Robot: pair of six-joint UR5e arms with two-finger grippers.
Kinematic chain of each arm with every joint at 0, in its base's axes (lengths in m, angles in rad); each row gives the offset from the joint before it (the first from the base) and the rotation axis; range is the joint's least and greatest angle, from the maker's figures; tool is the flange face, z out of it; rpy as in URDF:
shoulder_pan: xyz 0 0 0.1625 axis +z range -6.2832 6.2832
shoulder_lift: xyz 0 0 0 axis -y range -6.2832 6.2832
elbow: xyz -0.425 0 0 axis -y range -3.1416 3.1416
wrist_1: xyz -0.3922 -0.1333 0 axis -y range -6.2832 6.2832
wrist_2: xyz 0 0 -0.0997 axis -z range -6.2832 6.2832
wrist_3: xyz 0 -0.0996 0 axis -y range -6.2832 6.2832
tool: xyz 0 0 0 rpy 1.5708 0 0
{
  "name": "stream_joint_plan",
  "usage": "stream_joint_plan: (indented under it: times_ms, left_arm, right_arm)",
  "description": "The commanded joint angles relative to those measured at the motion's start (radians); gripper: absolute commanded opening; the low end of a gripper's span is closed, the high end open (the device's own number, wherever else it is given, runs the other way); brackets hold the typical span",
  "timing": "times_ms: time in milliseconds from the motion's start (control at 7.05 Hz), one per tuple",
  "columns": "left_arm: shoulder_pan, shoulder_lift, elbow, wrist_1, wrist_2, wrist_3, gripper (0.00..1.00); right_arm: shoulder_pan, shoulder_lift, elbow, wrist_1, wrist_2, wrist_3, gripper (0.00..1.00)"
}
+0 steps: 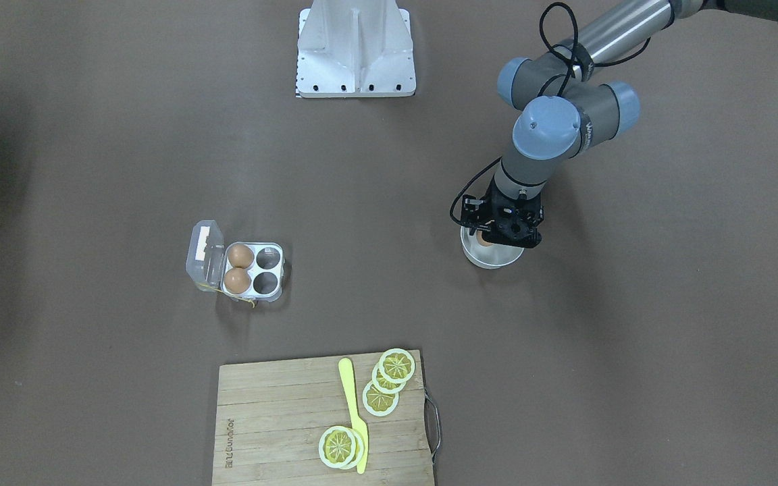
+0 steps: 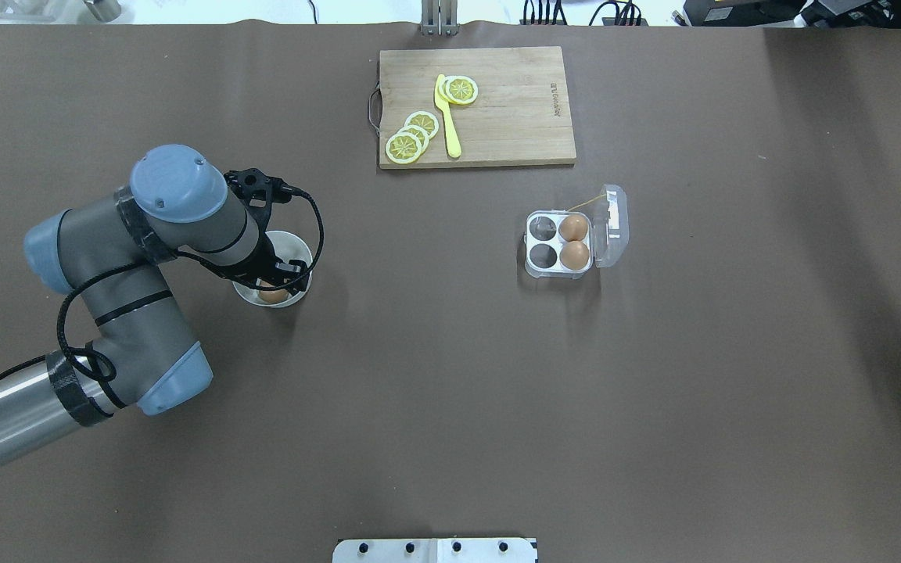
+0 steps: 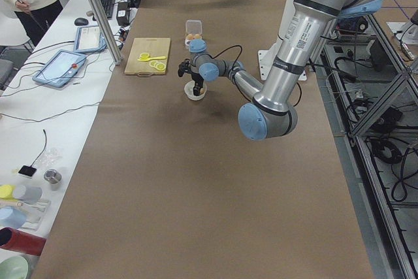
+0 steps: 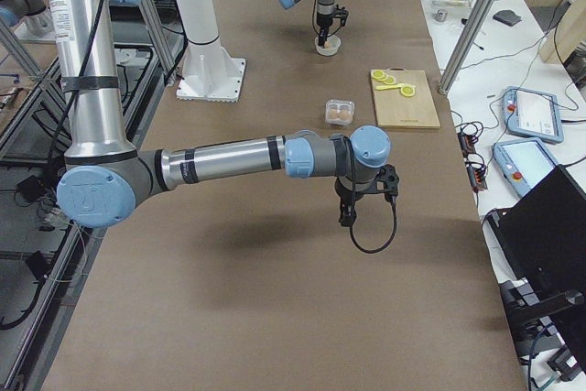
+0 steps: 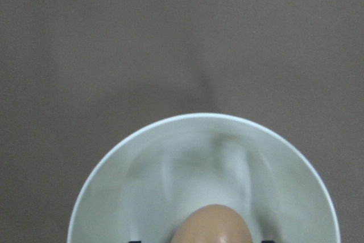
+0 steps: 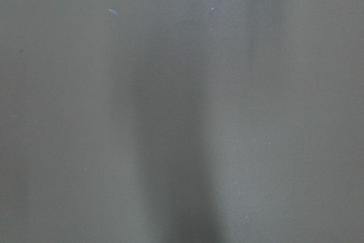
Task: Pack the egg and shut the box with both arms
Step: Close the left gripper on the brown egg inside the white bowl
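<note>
Left gripper (image 1: 505,233) hangs in the bowl (image 2: 295,249), jaws spread wider than the egg (image 5: 213,225) between them, no contact visible; box (image 2: 543,242), lid open, lies well apart at the bowl's 3 o'clock, seen from overhead; right gripper (image 4: 349,215) hovers over the counter (image 6: 182,106), wide open.

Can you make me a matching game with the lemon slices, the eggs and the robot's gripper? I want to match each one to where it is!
Things:
1. lemon slices
2. two eggs
3. lone egg
4. left gripper

Places:
A. over the white bowl
B. in the box
C. on the cutting board
D. in the white bowl

Right pairs: 1-C, 2-B, 3-D, 4-A.
</note>
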State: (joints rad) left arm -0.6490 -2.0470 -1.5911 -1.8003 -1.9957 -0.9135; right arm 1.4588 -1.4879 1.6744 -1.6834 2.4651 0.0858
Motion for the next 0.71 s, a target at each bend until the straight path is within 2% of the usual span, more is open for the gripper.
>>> stream_joint_plan:
  times_ms: [0, 426, 568]
  left_arm:
    - [0.0, -0.001, 0.005, -0.001, 0.003, 0.01, 0.46]
    - [-0.017, 0.007, -0.048, 0.006, -0.005, 0.01, 0.06]
    - [-0.04, 0.014, -0.085, 0.012, -0.008, 0.008, 0.0]
  right_arm:
    - [0.0, -0.002, 0.004, -0.001, 0.002, 0.0, 1.0]
    - [0.002, -0.008, 0.027, -0.002, 0.002, 0.0, 1.0]
    - [0.002, -0.009, 0.027, -0.002, 0.002, 0.0, 1.0]
